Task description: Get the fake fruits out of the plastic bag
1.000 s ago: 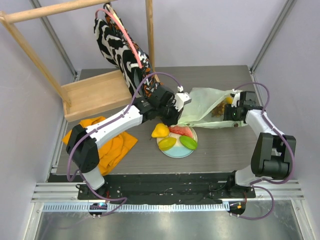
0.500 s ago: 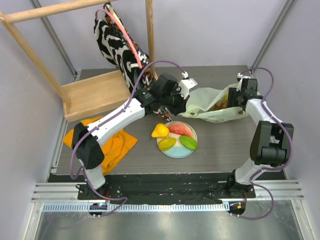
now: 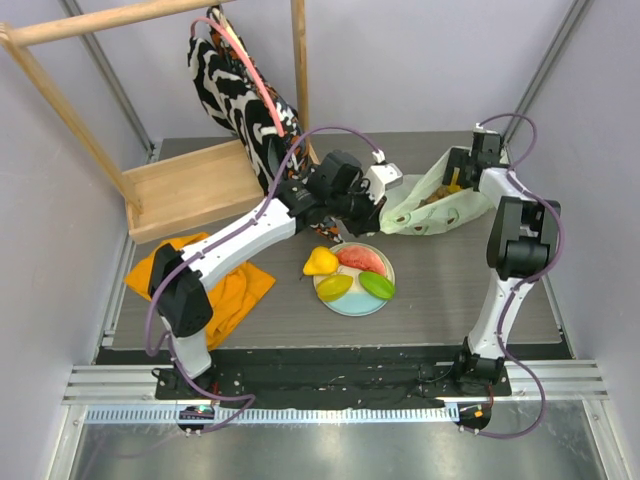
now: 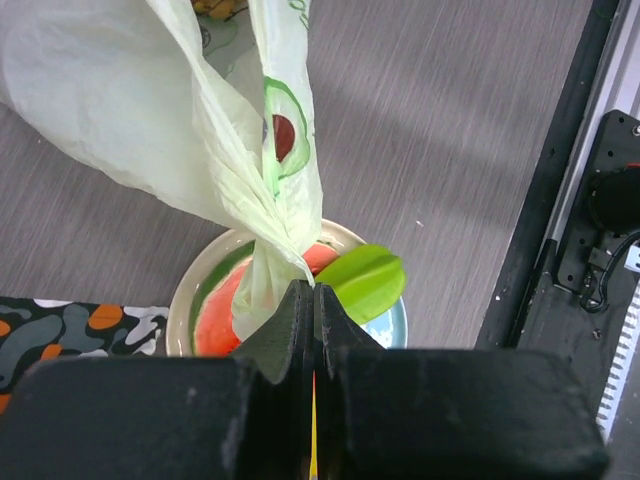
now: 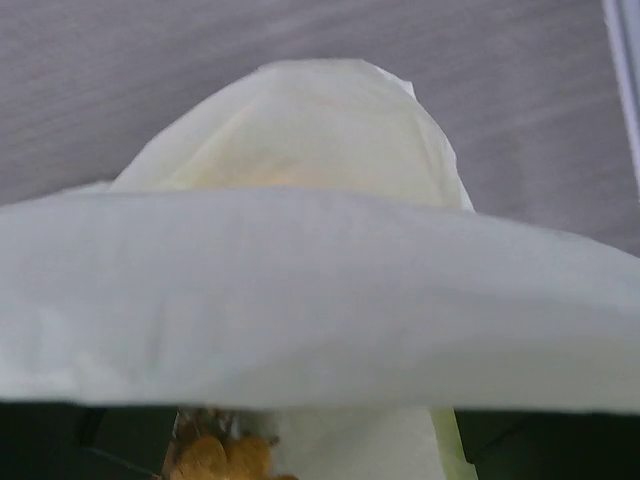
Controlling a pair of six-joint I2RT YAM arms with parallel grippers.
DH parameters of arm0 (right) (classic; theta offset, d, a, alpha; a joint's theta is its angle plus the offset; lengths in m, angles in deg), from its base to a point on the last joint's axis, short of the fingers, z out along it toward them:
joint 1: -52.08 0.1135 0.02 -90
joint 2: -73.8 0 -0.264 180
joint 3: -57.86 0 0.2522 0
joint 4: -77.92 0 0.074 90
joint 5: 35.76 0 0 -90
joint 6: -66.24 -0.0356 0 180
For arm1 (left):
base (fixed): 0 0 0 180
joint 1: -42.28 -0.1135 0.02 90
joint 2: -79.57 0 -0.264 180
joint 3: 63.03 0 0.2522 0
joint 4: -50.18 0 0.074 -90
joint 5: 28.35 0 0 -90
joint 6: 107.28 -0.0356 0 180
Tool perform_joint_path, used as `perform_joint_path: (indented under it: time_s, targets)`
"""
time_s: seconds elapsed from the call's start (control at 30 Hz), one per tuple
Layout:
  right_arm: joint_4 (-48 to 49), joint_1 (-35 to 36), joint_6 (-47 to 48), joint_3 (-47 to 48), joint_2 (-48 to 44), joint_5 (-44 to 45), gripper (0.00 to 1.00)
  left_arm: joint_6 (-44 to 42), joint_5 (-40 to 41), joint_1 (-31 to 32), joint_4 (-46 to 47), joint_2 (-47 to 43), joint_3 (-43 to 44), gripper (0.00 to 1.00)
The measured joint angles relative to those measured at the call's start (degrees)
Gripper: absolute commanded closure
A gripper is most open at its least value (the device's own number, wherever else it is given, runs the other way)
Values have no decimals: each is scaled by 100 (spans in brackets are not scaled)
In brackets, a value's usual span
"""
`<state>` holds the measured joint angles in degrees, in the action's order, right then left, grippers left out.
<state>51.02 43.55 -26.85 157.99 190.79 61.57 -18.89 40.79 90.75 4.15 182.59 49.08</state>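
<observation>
Clamping a gathered fold of the plastic bag (image 4: 130, 110), my left claw (image 4: 313, 292) is clenched, with both fingers pressed together on the film. From this pinch point the bag rises and spreads away from the claw as a pale-green sheet with a dark printed spot.

Directly below the left claw stands the plate (image 4: 395, 325). It carries the watermelon slice (image 4: 212, 322) under the claw's left finger and the green oval (image 4: 368, 280) under its right finger. The yellow oval (image 3: 333, 287) lies on the near part of the same plate. The yellow pear (image 3: 320, 262) rests on the plate rim. These four fruits are outside the bag.

Farther out, the bag stretches from the left claw across to my right claw (image 3: 462, 172), which is at the bag's other end. The film is draped over the right wrist camera and hides the fingertips, but that claw is open. The grape bunch (image 5: 213, 457) shows just below the right claw, inside the bag.
</observation>
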Motion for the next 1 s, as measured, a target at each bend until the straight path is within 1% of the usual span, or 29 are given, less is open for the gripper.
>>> perform_joint_path:
  time_s: [0.13,0.17,0.2,0.27,0.3,0.33,0.4,0.43,0.5,0.53,0.6,0.67,0.73,0.83,1.0]
  targets:
    - [-17,101,-153,837,734,-210,2,-44,57,17,197,114,0,100]
    - [-9,140,-168,1054,938,-258,4,-48,94,17,238,129,0,100]
    - [-22,181,-173,1263,1137,-293,12,-59,153,15,286,144,0,100]
    - [-22,286,-144,1569,1475,-348,20,-76,229,15,328,151,0,100]
    - [-24,328,-120,1665,1580,-348,27,-87,249,17,313,151,0,100]
    - [-15,374,-61,1762,1694,-282,31,-98,262,26,304,151,0,100]
    - [-13,420,-35,1899,1775,-280,38,-131,291,57,225,151,0,100]
    - [-15,424,-26,1919,1790,-293,45,-151,297,76,199,151,4,100]
    - [-28,424,44,1919,1794,-308,53,-186,334,118,179,186,46,100]
    - [-39,420,92,1919,1794,-332,61,-192,348,140,153,210,83,100]
    - [-33,411,192,1891,1766,-402,67,-203,382,175,116,240,133,100]
    - [-22,374,317,1631,1582,-568,71,-212,393,212,35,254,168,100]
    - [-85,293,385,1172,1224,-841,73,-219,400,247,-26,254,173,100]
    - [-282,179,437,361,474,-1220,75,-234,481,269,-72,260,144,100]
    - [-321,52,479,-925,-1110,-1882,78,-236,704,280,-59,295,-72,100]
